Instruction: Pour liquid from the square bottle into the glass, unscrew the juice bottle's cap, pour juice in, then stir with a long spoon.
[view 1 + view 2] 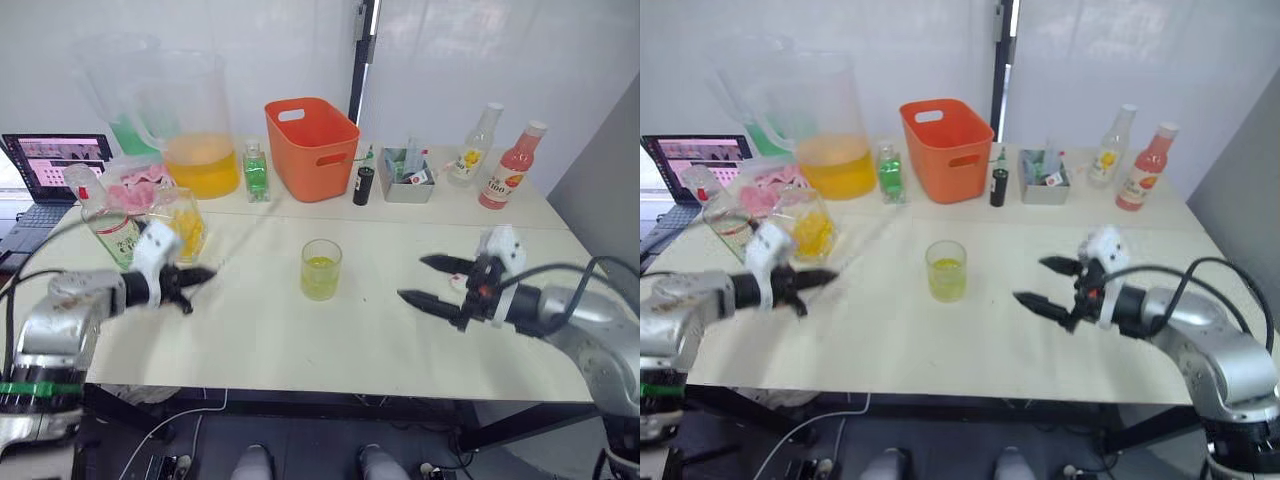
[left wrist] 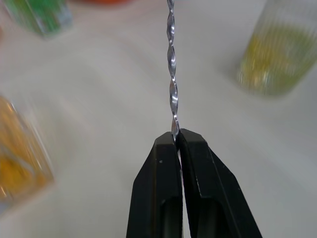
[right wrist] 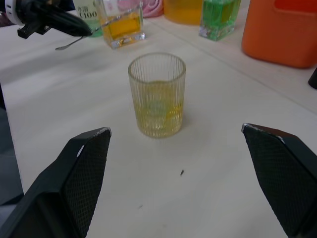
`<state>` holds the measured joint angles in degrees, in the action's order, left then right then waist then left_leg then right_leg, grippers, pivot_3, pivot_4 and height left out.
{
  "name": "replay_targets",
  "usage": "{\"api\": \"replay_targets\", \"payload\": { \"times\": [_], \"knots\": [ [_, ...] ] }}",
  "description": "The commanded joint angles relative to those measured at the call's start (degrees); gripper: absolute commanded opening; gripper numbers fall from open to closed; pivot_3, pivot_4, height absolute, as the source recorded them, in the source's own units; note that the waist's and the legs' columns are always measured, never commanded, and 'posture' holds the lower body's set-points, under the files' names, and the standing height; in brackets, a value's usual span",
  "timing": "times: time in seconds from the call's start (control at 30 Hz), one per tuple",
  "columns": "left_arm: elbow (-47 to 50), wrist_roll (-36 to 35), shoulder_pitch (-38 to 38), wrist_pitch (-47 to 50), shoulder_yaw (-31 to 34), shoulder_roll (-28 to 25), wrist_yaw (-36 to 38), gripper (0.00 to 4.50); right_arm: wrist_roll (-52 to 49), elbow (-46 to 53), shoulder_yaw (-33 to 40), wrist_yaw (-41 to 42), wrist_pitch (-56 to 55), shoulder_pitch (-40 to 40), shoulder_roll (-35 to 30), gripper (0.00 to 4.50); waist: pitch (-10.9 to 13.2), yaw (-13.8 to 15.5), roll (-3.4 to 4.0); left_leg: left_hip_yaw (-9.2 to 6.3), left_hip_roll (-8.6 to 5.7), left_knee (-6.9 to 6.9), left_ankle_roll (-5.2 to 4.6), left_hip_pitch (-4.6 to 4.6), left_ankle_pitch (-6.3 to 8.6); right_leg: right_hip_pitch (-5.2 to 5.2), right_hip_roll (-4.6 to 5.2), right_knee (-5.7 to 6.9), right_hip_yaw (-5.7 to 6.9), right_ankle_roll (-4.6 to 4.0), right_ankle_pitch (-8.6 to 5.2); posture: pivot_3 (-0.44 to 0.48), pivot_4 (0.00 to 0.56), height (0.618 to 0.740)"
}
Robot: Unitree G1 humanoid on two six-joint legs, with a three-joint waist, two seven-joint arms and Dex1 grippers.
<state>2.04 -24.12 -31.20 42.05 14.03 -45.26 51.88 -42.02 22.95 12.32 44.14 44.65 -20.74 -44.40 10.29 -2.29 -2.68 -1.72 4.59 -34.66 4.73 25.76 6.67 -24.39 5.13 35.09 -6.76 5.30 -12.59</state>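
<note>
Left wrist view pretty much tells you where we're at: the left gripper point(image 2: 177, 141) has its fingers pinched shut on the long spoon point(image 2: 171, 74), whose twisted silver stem runs out ahead of them. From the head camera, the glass point(image 1: 321, 268) sits near the middle of the table point(image 1: 270, 340) between both arms, already holding yellowish liquid about halfway up, so I'd guess both pours are done. The juice bottle point(image 1: 108, 222) is off on the robot's left, behind the left gripper, next to the square bottle point(image 1: 183, 222). The spoon is well apart from the glass, so stirring looks like the bit that's left. The right gripper point(image 1: 432, 282) hovers near the glass with jaws spread wide, holding nothing.
</note>
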Motion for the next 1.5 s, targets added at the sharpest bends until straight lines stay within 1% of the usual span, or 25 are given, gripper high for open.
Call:
{"api": "replay_targets", "payload": {
  "times": [0.03, 0.1, 0.17, 0.2, 0.23, 0.3, 0.37, 0.5, 0.57, 0.73, 0.97, 1.07, 1.13, 1.37, 1.4, 1.43, 1.5],
  "knots": [
    [5.38, -5.42, -2.11, 2.7, 2.56, 1.55, -1.87, 0.06, -0.41, 0.38, 2.02, -6.2, 2.47, -3.6, 1.06, 4.5, 0.0, -0.08, 0.0, 0.01, -0.01, 0.0, -0.26, -0.01, -0.13, 0.01, 0.01, -0.01, 0.0, 0.04, -0.02, 0.0, 0.15, 0.717],
    [8.98, -5.92, -2.59, 2.43, 0.23, 1.96, -1.87, 0.06, -3.0, 0.15, 2.75, -11.82, 5.64, -8.37, 4.35, 4.5, 0.0, -0.31, 0.01, 0.0, 0.0, 0.06, -0.48, -0.04, -0.23, -0.02, -0.01, 0.06, 0.0, 0.09, -0.05, 0.0, 0.15, 0.717],
    [12.48, -7.3, -3.54, 3.14, -1.69, 3.79, -2.99, 0.06, -14.37, -2.92, 4.9, -17.16, 20.13, -14.32, 5.84, 4.5, 0.0, -0.47, 0.01, 0.0, 0.0, 0.08, -0.49, -0.02, -0.24, -0.11, -0.04, 0.15, -0.03, 0.08, -0.04, 0.0, 0.15, 0.717],
    [13.55, -7.6, -4.32, 3.67, -2.67, 4.72, -3.94, 0.06, -18.92, -4.08, 5.97, -19.61, 23.77, -16.69, 7.11, 4.5, 0.01, -0.38, 0.01, 0.0, 0.0, 0.07, -0.5, -0.02, -0.24, -0.12, -0.04, 0.19, -0.04, 0.07, -0.04, 0.0, 0.15, 0.717],
    [14.38, -7.25, -5.1, 3.62, -3.89, 5.56, -4.87, 0.06, -22.86, -5.3, 7.06, -22.84, 26.14, -19.02, 8.78, 4.5, 0.01, -0.31, 0.01, -0.01, 0.0, 0.07, -0.51, -0.01, -0.25, -0.1, -0.04, 0.21, -0.05, 0.05, -0.03, 0.0, 0.15, 0.717],
    [15.34, -7.12, -6.52, 3.79, -5.3, 7.51, -7.18, 0.06, -27.59, -7.6, 8.62, -30.33, 27.9, -23.06, 12.64, 4.5, 0.0, -0.29, 0.01, -0.07, 0.01, 0.06, -0.52, -0.02, -0.25, -0.06, -0.09, 0.21, -0.03, 0.06, -0.03, 0.0, 0.15, 0.717],
    [16.64, -5.97, -6.99, 2.98, -7.32, 8.71, -8.7, 0.06, -29.54, -8.98, 9.41, -37.04, 27.81, -25.69, 16.14, 4.5, 0.0, -0.35, 0.01, -0.09, 0.01, 0.05, -0.54, -0.01, -0.26, -0.06, -0.1, 0.2, -0.04, 0.06, -0.04, 0.0, 0.15, 0.717],
    [18.03, -3.39, -6.79, 0.49, -10.28, 10.2, -11.05, 0.06, -32.99, -11.46, 11.43, -50.01, 23.72, -29.02, 23.38, 4.5, 0.0, -0.33, 0.01, -0.08, 0.0, 0.06, -0.55, 0.01, -0.27, -0.07, -0.12, 0.2, -0.06, 0.07, -0.03, 0.0, 0.15, 0.717],
    [18.67, -2.49, -6.5, -0.49, -11.39, 10.99, -12.35, 0.06, -34.89, -11.44, 11.13, -54.44, 22.28, -30.07, 26.49, 4.5, 0.0, -0.35, 0.02, -0.09, 0.01, 0.05, -0.56, 0.07, -0.28, -0.11, -0.14, 0.2, -0.08, 0.11, 0.0, 0.0, 0.15, 0.717],
    [19.01, -1.39, -5.94, -1.47, -12.62, 11.94, -13.98, 0.06, -38.33, -11.48, 9.85, -61.26, 19.36, -31.5, 30.09, 4.5, 0.01, -0.36, 0.03, -0.12, 0.01, 0.05, -0.58, 0.1, -0.29, -0.12, -0.17, 0.2, -0.1, 0.14, 0.02, 0.0, 0.15, 0.717],
    [19.0, -1.41, -5.33, -0.99, -13.3, 12.18, -14.59, 0.06, -39.38, -12.73, 7.39, -64.56, 15.52, -32.05, 31.6, 4.5, 0.01, -0.39, 0.04, -0.13, 0.02, 0.05, -0.58, 0.1, -0.29, -0.12, -0.18, 0.18, -0.1, 0.14, 0.01, 0.0, 0.15, 0.717],
    [18.96, -1.44, -5.14, -1.02, -13.62, 12.37, -14.64, 0.0, -38.5, -13.81, 6.27, -65.0, 14.39, -32.18, 31.91, 3.67, 0.01, -0.41, 0.04, -0.13, 0.03, 0.05, -0.58, 0.1, -0.29, -0.12, -0.18, 0.18, -0.1, 0.13, 0.01, 0.0, 0.15, 0.717],
    [18.85, -1.72, -5.14, -0.96, -13.63, 13.18, -15.18, 0.0, -37.34, -14.79, 5.17, -65.15, 13.28, -32.38, 32.73, 3.03, 0.01, -0.41, 0.04, -0.13, 0.03, 0.06, -0.58, 0.1, -0.29, -0.12, -0.18, 0.17, -0.09, 0.13, 0.01, 0.0, 0.15, 0.717],
    [18.92, -1.54, -4.86, -0.9, -13.9, 13.87, -15.53, 0.0, -35.48, -15.69, 3.69, -65.15, 10.05, -32.62, 34.54, 0.61, 0.01, -0.41, 0.05, -0.13, 0.05, 0.08, -0.59, 0.12, -0.29, -0.13, -0.2, 0.14, -0.08, 0.13, 0.01, 0.0, 0.15, 0.717],
    [18.84, -1.52, -4.81, -0.93, -13.9, 13.83, -15.52, 0.0, -35.22, -15.62, 3.61, -64.96, 9.77, -32.61, 34.54, 0.2, 0.01, -0.41, 0.05, -0.13, 0.05, 0.08, -0.59, 0.13, -0.29, -0.13, -0.2, 0.14, -0.08, 0.13, 0.02, 0.0, 0.15, 0.717],
    [18.8, -1.55, -4.78, -0.87, -13.85, 13.82, -15.56, 0.0, -35.0, -15.54, 3.54, -64.84, 9.5, -32.64, 34.5, 0.01, 0.01, -0.41, 0.05, -0.13, 0.05, 0.08, -0.59, 0.13, -0.29, -0.13, -0.2, 0.13, -0.08, 0.13, 0.02, 0.0, 0.15, 0.717],
    [18.8, -1.51, -4.66, -0.9, -13.92, 13.65, -15.48, 0.0, -34.5, -15.41, 3.37, -64.72, 8.75, -32.72, 34.43, 0.01, 0.01, -0.42, 0.05, -0.13, 0.05, 0.08, -0.59, 0.14, -0.29, -0.15, -0.2, 0.14, -0.08, 0.13, 0.02, 0.0, 0.15, 0.717]
  ]
}}
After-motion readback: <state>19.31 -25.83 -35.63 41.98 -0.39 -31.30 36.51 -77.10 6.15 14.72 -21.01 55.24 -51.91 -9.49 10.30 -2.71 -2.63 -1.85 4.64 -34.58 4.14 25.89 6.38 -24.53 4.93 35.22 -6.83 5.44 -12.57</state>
